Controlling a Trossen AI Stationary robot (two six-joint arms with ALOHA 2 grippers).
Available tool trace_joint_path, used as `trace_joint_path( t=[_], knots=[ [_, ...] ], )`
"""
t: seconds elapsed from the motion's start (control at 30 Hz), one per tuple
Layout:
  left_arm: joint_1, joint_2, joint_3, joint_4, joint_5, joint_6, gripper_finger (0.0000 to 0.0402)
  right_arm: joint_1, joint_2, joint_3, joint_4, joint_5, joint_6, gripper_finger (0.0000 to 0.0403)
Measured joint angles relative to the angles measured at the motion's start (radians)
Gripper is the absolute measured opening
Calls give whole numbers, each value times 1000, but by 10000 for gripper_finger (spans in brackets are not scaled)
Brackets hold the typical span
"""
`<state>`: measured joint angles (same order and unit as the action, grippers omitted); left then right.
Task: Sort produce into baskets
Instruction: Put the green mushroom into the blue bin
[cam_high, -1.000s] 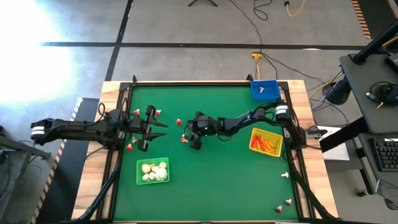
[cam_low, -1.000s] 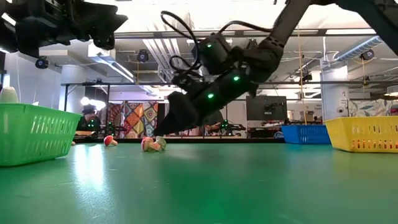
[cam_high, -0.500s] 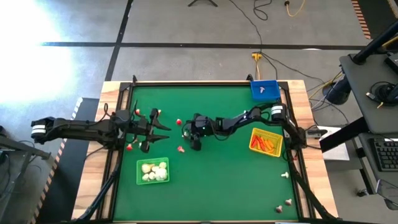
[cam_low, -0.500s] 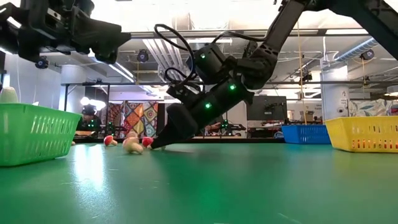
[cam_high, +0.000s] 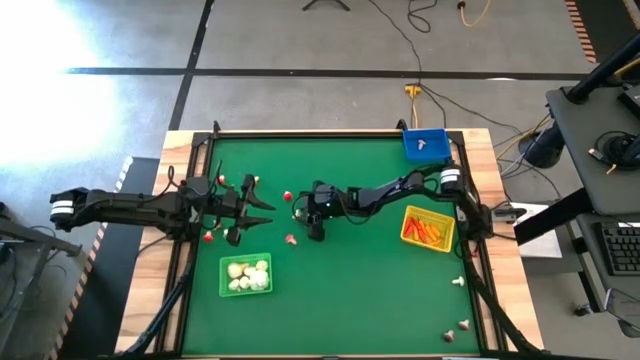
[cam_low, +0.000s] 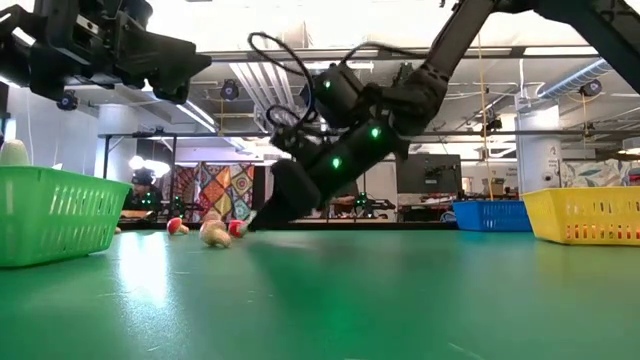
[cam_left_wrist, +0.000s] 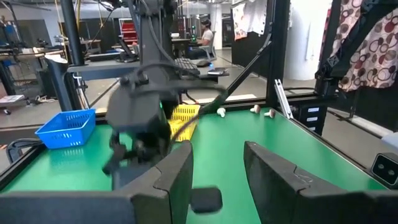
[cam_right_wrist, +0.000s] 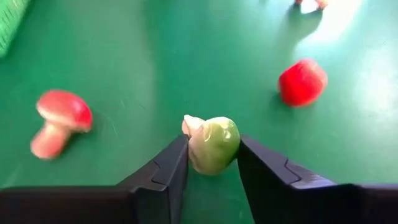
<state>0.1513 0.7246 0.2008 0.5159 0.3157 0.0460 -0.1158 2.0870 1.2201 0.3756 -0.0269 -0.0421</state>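
Right pincer (cam_right_wrist: 213, 163) gripping pale green bulb (cam_right_wrist: 213, 144), rounded, glossy

— What do the two arms look like?
— Both are dark, nearly black, built of jointed segments. The right arm (cam_low: 350, 130) carries small green lights and loose black cables looping off its wrist.
— And the left arm (cam_high: 130, 207)?
— Same dark build, with a white band near its base. Its fingers (cam_left_wrist: 177, 177) are flat black blades with angled tips.
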Motion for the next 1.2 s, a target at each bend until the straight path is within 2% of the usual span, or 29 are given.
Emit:
trace_joint_path(
  t=[0.3,0.37,0.53,0.7,0.87,1.03,1.2],
  knots=[
    [0,-4,0,-10,1,1,127,-3,-220,1,-299,26,6,81],
    [0,-5,0,-11,1,0,127,-2,-285,2,-370,98,5,80],
    [0,-16,-2,-11,11,-2,127,-18,-425,1,-565,390,31,84],
    [0,-33,-2,-14,36,-3,127,-66,-549,-9,-737,618,146,77],
    [0,-75,-7,-16,72,21,127,-156,-627,-96,-819,642,256,77],
    [0,-140,-29,-17,65,23,127,-242,-672,-220,-824,640,359,75],
    [1,-180,-33,-18,61,24,127,-314,-720,-255,-814,633,399,79]
  ],
)
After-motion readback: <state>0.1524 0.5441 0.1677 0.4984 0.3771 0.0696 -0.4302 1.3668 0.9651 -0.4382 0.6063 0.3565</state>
